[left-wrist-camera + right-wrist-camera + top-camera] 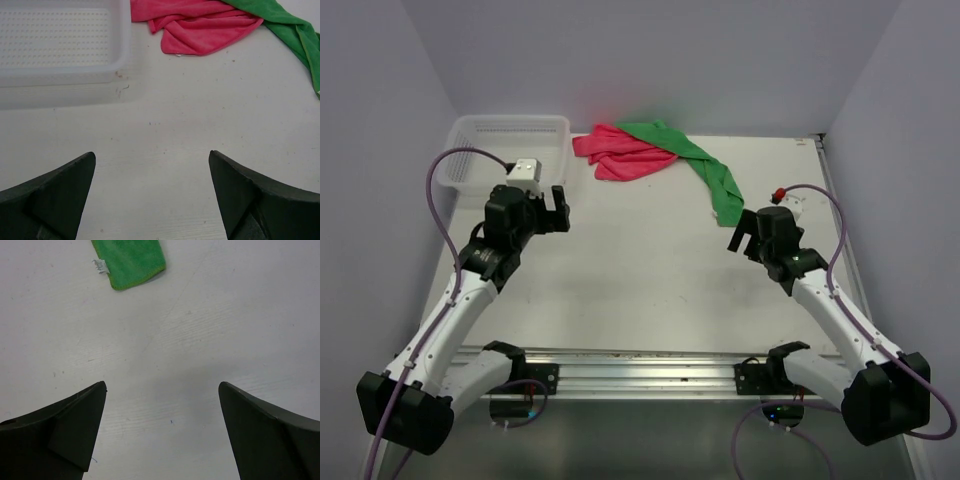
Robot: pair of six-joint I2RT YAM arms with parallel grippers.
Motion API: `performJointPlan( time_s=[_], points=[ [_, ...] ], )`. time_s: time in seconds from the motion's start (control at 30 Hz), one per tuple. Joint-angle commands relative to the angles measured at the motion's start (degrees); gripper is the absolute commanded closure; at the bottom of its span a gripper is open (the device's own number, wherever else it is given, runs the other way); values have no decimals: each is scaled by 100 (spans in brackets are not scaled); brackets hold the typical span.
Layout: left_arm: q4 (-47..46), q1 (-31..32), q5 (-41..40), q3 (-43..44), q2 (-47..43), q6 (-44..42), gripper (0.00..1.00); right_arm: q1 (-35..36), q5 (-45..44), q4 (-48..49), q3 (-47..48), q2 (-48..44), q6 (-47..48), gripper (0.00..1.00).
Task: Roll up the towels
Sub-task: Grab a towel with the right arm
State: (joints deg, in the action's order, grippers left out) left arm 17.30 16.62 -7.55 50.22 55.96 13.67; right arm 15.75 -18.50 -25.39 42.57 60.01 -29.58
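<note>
White table: matt top, lightly scuffed, lying under both grippers and carrying everything listed below.
Mesh basket: white perforated plastic, rectangular. It stands ahead of the left gripper and off to its left, apart from the towels.
Green towel: bright green fleece, laid out as a long, loosely twisted strip. Its near end lies flat on the table just ahead of the right gripper and a little to that gripper's left. The strip runs away from there towards the far edge, where it meets the pink towel. It is not rolled.
Pink towel: pink-red fleece, bunched in loose folds. It lies ahead of the left gripper and to its right, between the basket and the green towel. It is well apart from the fingers and not rolled.
Left gripper: dark fingers spread wide apart, with bare table between them. It holds nothing and touches no cloth.
Right gripper: dark fingers likewise spread wide, with bare table between them. It holds nothing, and the green end lies beyond the fingertips, not touching them.
Label tag: small white tab sewn at the edge of the green towel's near end, on the right gripper's left side. Its print is too small to read.
</note>
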Motion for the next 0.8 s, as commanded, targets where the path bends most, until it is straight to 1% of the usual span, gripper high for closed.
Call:
performJointPlan(
  time_s=[0.0,0.07,0.2,0.3,0.4,0.5,0.53,0.57,0.63,0.67,0.7,0.73,0.77],
  points=[
    [-95,-27,-1,-3,99,-154,0,16,153,411,-196,-279,-117,1],
    [-113,-27,-53,-12,116,-146,0,16,346,631,-266,-332,-284,1],
    [-183,-27,-281,-108,125,-154,0,16,584,640,-258,-262,-461,1],
    [54,-27,-650,40,204,-93,0,16,304,658,-328,-218,-434,1],
    [63,-27,-686,24,91,-58,0,16,216,692,-372,-218,-373,1],
    [-60,-27,-783,-108,-68,-31,0,16,259,956,-381,-253,-172,1],
    [-43,-27,-774,-91,-77,-40,0,7,277,1209,-372,-235,-57,1],
    [45,-27,-705,-56,-86,-57,0,16,303,1307,-233,-183,161,1],
    [28,-27,-599,-56,-129,-58,0,16,400,1422,40,159,234,2],
    [-16,-27,-546,-56,-173,-58,0,16,478,1405,450,369,251,2],
    [-42,-27,-528,-91,-191,-58,0,16,818,1387,672,798,286,3],
    [-34,-27,-528,-91,-209,-58,0,16,987,1370,1187,1098,321,5],
    [-16,-27,-528,-82,-200,-66,0,16,1111,1318,1488,1370,400,6]
  ],
)
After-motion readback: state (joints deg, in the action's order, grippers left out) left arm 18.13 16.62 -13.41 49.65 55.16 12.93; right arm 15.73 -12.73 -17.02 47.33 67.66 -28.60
